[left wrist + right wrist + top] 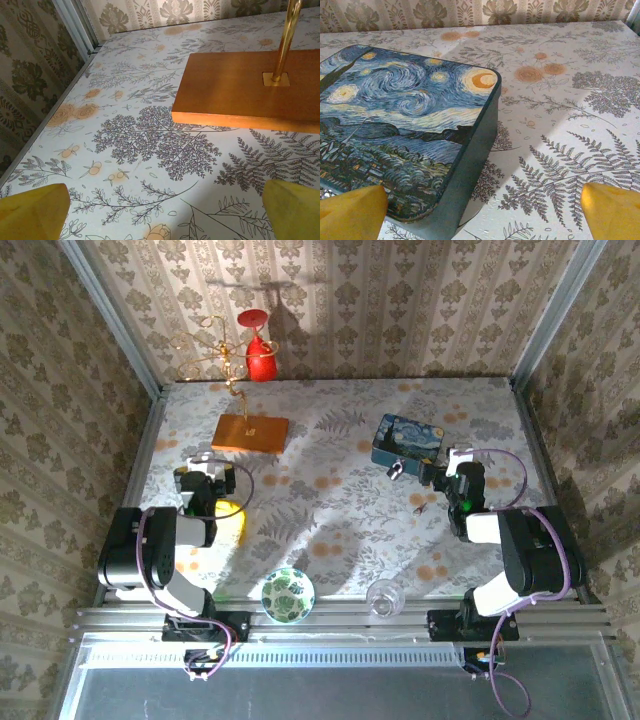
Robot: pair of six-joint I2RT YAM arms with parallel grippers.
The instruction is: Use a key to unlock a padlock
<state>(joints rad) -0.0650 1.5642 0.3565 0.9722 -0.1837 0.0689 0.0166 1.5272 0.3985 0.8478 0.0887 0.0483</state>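
Top external view: I see the floral desk (330, 540), with a blue painted tin (408, 440) on its right side. Both claws are spread wide and empty. The right claw (485, 212) is at the tin's corner, and the left claw (165, 215) faces a wooden stand base (240, 90). The padlock (397, 470), small and silvery, lies against the tin's near edge. The key (418, 506), a dark speck, lies near it on the desk. I judge the padlock hard, dense and slippery, best pinched across its body. The key looks thin and flat, awkward to lift, so I'd take it by its head.
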